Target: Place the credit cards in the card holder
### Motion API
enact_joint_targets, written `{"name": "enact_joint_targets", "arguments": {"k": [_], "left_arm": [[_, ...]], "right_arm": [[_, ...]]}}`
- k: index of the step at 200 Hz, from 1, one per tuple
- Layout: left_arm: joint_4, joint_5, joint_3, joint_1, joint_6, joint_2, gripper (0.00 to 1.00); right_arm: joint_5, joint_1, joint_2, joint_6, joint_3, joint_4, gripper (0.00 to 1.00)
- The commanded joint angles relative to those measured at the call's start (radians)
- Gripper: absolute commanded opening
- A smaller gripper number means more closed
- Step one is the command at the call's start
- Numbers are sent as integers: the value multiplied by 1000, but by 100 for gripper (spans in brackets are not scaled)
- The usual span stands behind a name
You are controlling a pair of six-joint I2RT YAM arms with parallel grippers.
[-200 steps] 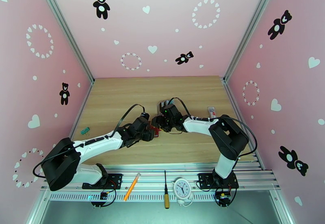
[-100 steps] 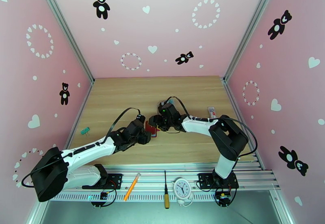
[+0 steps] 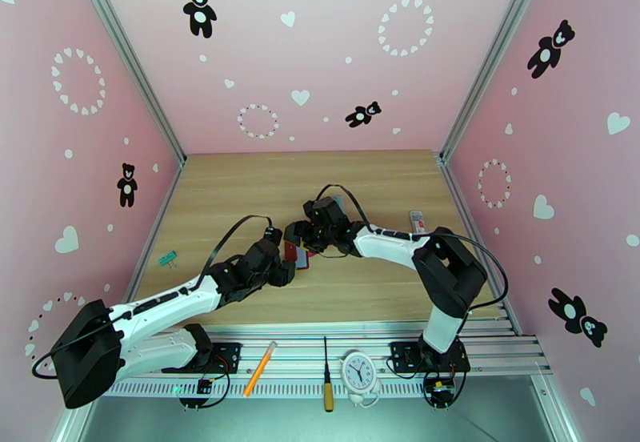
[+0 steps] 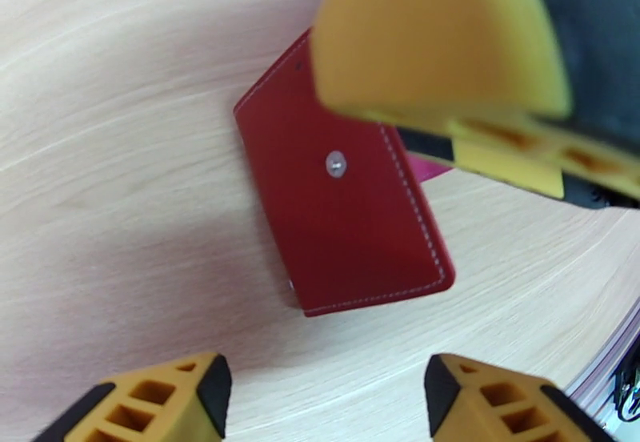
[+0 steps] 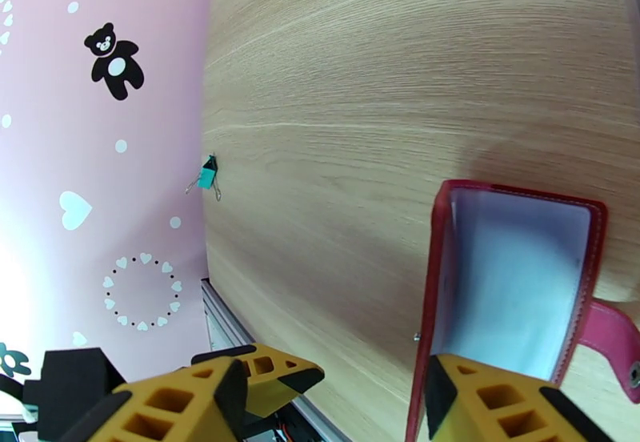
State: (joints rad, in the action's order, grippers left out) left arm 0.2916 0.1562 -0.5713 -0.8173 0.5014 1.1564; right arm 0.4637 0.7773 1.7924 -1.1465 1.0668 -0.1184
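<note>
right at the middle of the wooden table (image 3: 240,187) lies the card holder (image 3: 294,255), a small dark-red rectangle of leather-like stuff with pale stitching round its edge. from the left wrist its lifted cover (image 4: 344,219) is smooth and stands up off the wood, with a little metal snap stud (image 4: 336,165) near the centre. from the right wrist it stands opened (image 5: 512,275), a cloudy grey clear pocket framed in red, and a pinker snap tab (image 5: 612,339) sticks out at one side.

the right gripper (image 5: 336,375) has its ribbed yellow fingers apart, the holder's raised cover between them. one finger (image 5: 496,403) sits at the holder's lower edge, and whether it touches i cannot tell. in the left wrist view that blurred yellow finger (image 4: 432,35) covers the holder's far corner.

the left gripper (image 4: 324,375) is spread wide just beside the holder, gripping nothing.

further out, a teal binder clip (image 3: 166,258) lies near the left wall, well apart. on the metal rail by the arm bases rest an orange pen (image 3: 261,368), a screwdriver (image 3: 326,383) and a small round clock (image 3: 359,371).
</note>
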Motion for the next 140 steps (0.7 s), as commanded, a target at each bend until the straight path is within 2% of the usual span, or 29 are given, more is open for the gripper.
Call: {"name": "enact_joint_targets", "arguments": {"k": [1,65,140], "left_arm": [[3,34,-29,-10,-1,14,70],[-19,56,-67,-20,-8,33,71],[36,145,-157,-22,-25,178,68]], "right_arm": [[15,13,32,-12,35,4,63],[27,27,59,-22,62,0,63],[45,31,85,-36,85,-14,63]]}}
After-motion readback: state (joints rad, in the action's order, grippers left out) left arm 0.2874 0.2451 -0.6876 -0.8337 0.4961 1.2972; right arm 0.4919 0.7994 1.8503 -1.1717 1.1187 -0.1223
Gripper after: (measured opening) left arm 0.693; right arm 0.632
